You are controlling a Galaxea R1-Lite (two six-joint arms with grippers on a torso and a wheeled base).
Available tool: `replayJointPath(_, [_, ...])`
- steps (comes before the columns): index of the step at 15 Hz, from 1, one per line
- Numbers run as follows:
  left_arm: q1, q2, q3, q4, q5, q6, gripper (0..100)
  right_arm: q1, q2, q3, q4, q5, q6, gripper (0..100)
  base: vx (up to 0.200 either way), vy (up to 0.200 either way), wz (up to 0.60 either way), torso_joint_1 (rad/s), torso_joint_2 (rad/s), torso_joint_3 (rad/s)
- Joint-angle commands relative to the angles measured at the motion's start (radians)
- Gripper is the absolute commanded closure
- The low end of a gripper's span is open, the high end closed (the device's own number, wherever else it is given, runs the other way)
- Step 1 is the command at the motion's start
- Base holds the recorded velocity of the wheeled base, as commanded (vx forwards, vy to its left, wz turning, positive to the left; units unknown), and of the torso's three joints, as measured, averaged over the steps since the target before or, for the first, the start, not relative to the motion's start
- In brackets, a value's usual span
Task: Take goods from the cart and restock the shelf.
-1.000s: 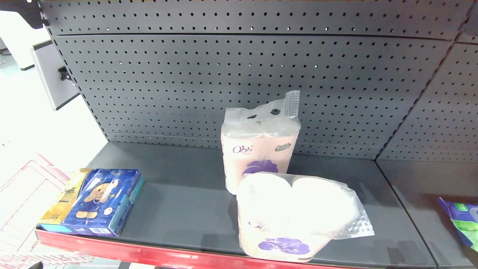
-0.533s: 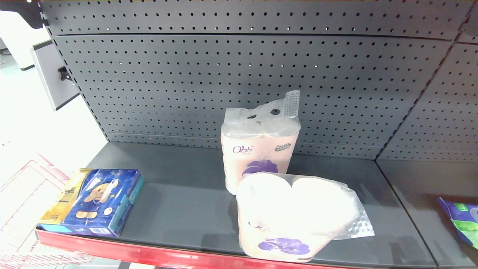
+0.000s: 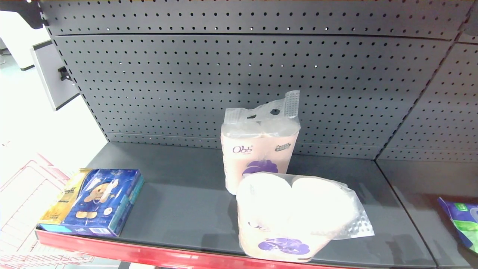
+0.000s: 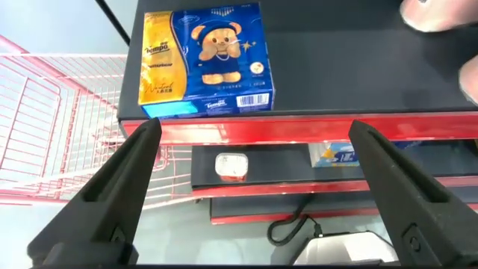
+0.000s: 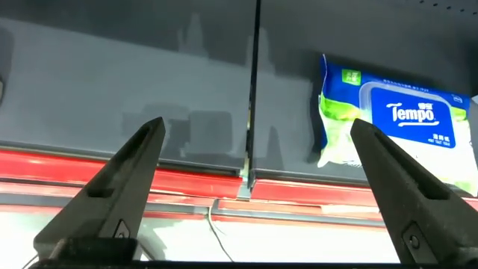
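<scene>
1. Left gripper (image 4: 254, 128): my two fingers are spread wide with nothing between them. The gripper hangs just off the red front edge (image 3: 149, 254) of the shelf (image 3: 179, 194), facing the shelf's left end.
2. Right gripper (image 5: 258, 125): my fingers are likewise spread wide and hold nothing. The gripper hangs off the same front edge, in line with the seam where two shelf boards meet.
3. Blue tissue box (image 3: 99, 201): lies flat at the left front corner of the shelf, its end flush with the red edge. It bears a bear print on top and a yellow strip along its left side. It lies just beyond my left fingers, not touching them.
4. Upright toilet roll pack (image 3: 259, 149): stands mid-shelf near the pegboard back panel (image 3: 224, 82), plastic handle flap up.
5. Front toilet roll pack (image 3: 295, 216): sits directly in front of the upright pack, at the front edge, roll ends facing up. I cannot tell whether the two packs touch.
6. Wet wipes pack (image 5: 403, 123): lies flat on the right-hand board, just beside the seam and near the front edge, well apart from the roll packs.
7. Cart (image 3: 22, 201): red wire frame, beside and below the shelf's left end.
</scene>
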Motion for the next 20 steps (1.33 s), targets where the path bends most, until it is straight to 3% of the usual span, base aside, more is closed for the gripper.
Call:
replayJointPath(1, [0.000,0.010,-0.002,-0.001,0.000,0.001,0,0.001,0.000,0.001,0.000,0.001,-0.005,0,0.000,0.000,0.00,0.000,0.00,0.000])
replayJointPath(6, [0.000,0.004,0.001,-0.001,0.000,0.001,0,0.001,-0.004,0.000,0.000,-0.001,-0.019,0,0.000,0.000,0.00,0.000,0.00,0.000])
replayJointPath(14, [0.000,0.003,-0.007,-0.001,0.000,0.001,0,0.001,-0.006,0.000,-0.002,-0.001,-0.028,0,0.000,0.000,-0.30,0.003,0.00,0.001])
replayJointPath(20, [0.000,-0.008,-0.009,-0.001,0.000,0.001,0,0.001,0.003,-0.002,-0.017,0.004,-0.022,0,0.000,0.000,0.00,0.000,0.00,0.000])
